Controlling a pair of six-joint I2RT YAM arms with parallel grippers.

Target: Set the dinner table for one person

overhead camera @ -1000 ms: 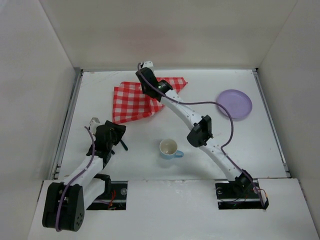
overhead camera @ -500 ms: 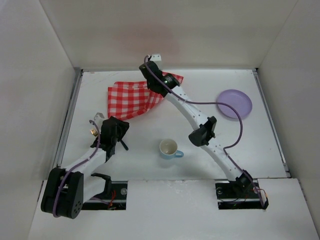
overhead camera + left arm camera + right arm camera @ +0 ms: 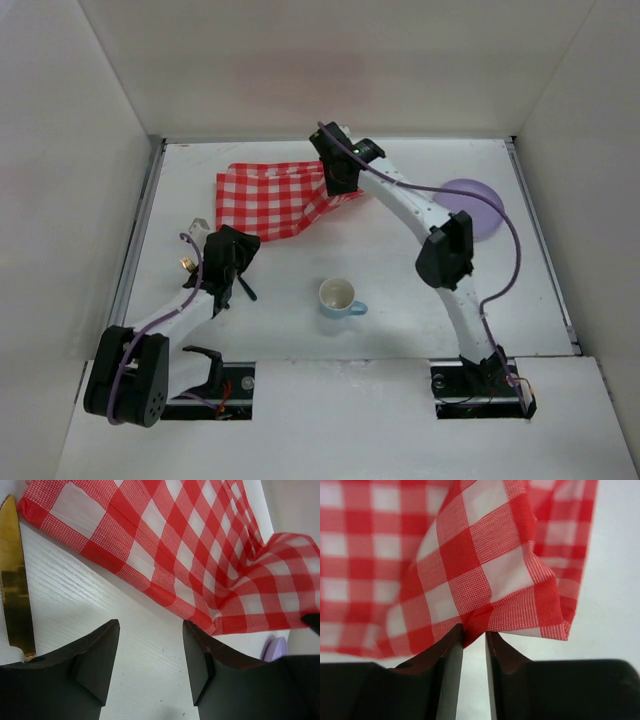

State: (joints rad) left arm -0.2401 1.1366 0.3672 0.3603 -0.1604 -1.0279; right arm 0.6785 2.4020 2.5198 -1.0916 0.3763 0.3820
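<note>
Letting go of an edge of the checked cloth (image 3: 470,565), the right jaws are opening; the left jaws stand apart above the desk (image 3: 75,610), near a gold knife (image 3: 14,595).

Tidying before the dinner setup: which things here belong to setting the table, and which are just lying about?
For the job: dinner table; checked cloth, being let go by the right gripper; purple plate; cup; gold knife.
Lying about: nothing visible. The left gripper is open and empty.
</note>
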